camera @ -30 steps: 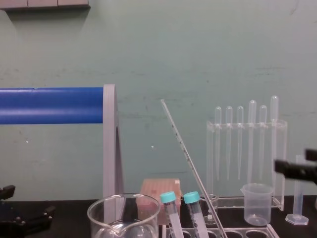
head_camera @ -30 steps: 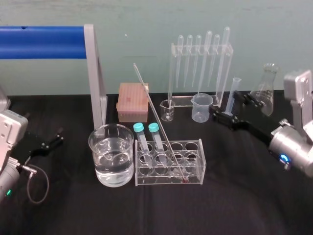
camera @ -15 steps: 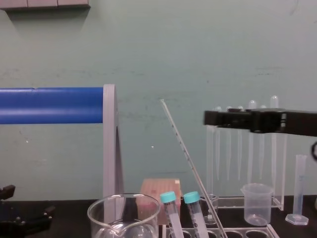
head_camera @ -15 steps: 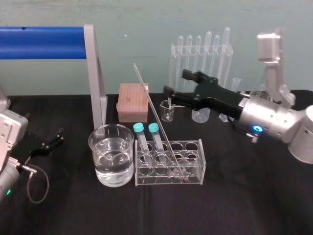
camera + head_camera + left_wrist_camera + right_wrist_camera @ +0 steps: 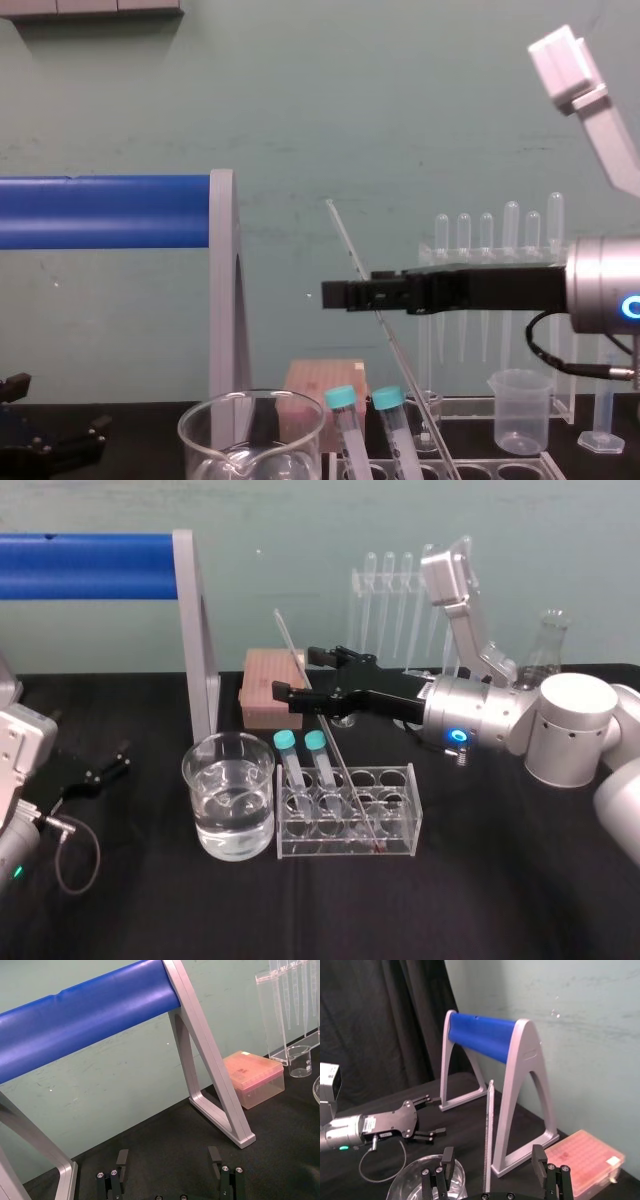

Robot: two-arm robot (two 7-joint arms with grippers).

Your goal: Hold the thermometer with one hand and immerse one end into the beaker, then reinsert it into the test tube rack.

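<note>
Here's the thermometer (image 5: 338,760), standing slanted in the test tube rack (image 5: 408,815): foot down in a hole toward the rack's right end, top tipped up, back and to the robot's left, rising well above the teal-capped tubes (image 5: 288,755). It's a thin clear rod with tiny dark marks and a reddish tip at the foot. The right gripper (image 5: 297,673) reaches in level from the right, fingers apart, one on either side of the upper shaft. The beaker (image 5: 227,795), part full of clear liquid, sits just left of the rack. Behind them stand a pink tip box (image 5: 265,685), a pipette stand (image 5: 395,585) and a blue-barred frame (image 5: 100,565). The left gripper (image 5: 105,770) is held level above the bench (image 5: 480,880) far left, fingers apart.
</note>
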